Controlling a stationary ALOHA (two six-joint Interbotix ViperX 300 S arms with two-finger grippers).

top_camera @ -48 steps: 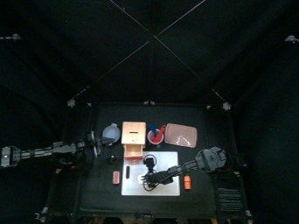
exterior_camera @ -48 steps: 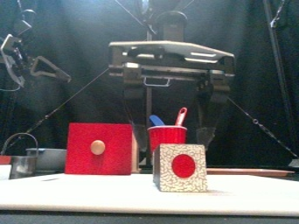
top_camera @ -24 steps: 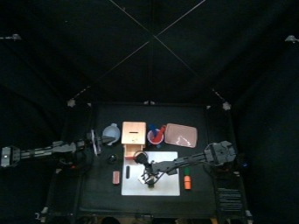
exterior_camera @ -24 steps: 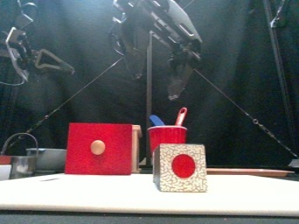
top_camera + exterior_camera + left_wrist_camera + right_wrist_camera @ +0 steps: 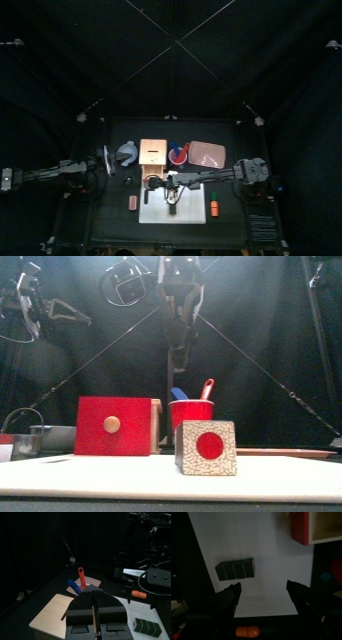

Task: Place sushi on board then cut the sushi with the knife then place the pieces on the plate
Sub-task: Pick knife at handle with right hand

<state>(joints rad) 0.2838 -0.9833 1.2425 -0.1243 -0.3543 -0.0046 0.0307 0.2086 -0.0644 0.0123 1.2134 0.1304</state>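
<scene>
Left arm (image 5: pixel 56 173): black and slim, built of jointed links with grey glints at the joints
Right arm (image 5: pixel 245 173): black, jointed the same way, with a bulkier block-shaped housing toward the wrist
Left gripper (image 5: pixel 94 595): two broad matte black jaws with rounded shoulders, a thin pale seam between them and a square recess low on each
Right gripper (image 5: pixel 264 586): two narrow black jaws with blunt rounded tips, rising from a dark body
</scene>
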